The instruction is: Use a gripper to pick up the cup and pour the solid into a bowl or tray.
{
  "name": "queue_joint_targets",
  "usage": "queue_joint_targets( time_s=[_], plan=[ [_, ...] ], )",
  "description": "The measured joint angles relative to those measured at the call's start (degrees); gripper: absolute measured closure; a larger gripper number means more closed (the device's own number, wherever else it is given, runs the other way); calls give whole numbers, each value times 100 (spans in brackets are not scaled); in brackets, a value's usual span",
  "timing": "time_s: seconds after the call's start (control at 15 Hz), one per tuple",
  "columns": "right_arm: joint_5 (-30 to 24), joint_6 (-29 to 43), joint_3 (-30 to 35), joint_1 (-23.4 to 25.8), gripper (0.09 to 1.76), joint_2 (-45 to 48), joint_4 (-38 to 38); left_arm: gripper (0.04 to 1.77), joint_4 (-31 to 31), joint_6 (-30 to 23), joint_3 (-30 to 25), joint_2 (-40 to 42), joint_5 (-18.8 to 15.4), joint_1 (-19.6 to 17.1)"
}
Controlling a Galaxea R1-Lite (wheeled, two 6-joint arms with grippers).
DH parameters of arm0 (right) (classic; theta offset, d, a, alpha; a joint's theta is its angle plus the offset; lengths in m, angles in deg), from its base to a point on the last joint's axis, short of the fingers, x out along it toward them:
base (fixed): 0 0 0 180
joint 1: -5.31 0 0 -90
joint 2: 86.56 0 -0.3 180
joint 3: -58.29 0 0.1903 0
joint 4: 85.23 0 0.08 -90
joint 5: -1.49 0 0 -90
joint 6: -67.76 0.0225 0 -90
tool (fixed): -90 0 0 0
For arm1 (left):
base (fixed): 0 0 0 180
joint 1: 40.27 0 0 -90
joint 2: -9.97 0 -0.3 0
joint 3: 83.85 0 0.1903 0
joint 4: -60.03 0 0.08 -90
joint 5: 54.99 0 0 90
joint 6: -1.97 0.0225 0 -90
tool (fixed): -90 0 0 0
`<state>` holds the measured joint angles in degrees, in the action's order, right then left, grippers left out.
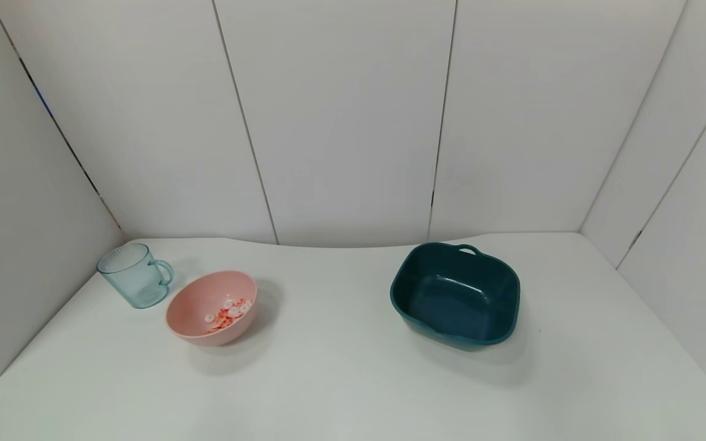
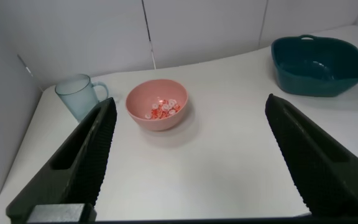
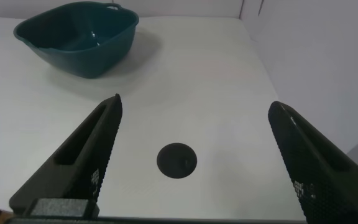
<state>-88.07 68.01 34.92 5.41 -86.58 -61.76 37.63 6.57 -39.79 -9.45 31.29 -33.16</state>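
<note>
White table, grey panel walls. Solid already in bowl, centre-left; cup upright beside, looks empty. Left gripper spread wide, holding nothing; right gripper likewise. Risk: regrasp could tip cup or nudge bowl, spilling solid.

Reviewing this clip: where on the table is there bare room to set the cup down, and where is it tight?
Widest bare stretch: between the pink bowl and the teal basin, plus the whole near side of the white table. Tight spot: the far left corner, where the pale-blue cup stands close beside the bowl holding the red and white rings.

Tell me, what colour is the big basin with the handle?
Dark teal basin, clearest in the head view.
</note>
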Motion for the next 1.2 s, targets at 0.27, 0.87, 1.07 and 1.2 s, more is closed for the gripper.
queue_joint_targets(
  time_s=[0.27,0.87,1.07,1.2],
  plan=[
    [2,2,0,0,14,0,-2,9,-66,-13,-7,258,37,-124],
    [2,2,0,0,14,0,-5,9,-83,-16,-586,1100,24,-722],
    [2,2,0,0,14,0,-5,9,-56,-27,-1019,1612,24,-711],
    [2,2,0,0,14,0,-5,9,33,-38,-1306,1797,77,-711]
  ],
)
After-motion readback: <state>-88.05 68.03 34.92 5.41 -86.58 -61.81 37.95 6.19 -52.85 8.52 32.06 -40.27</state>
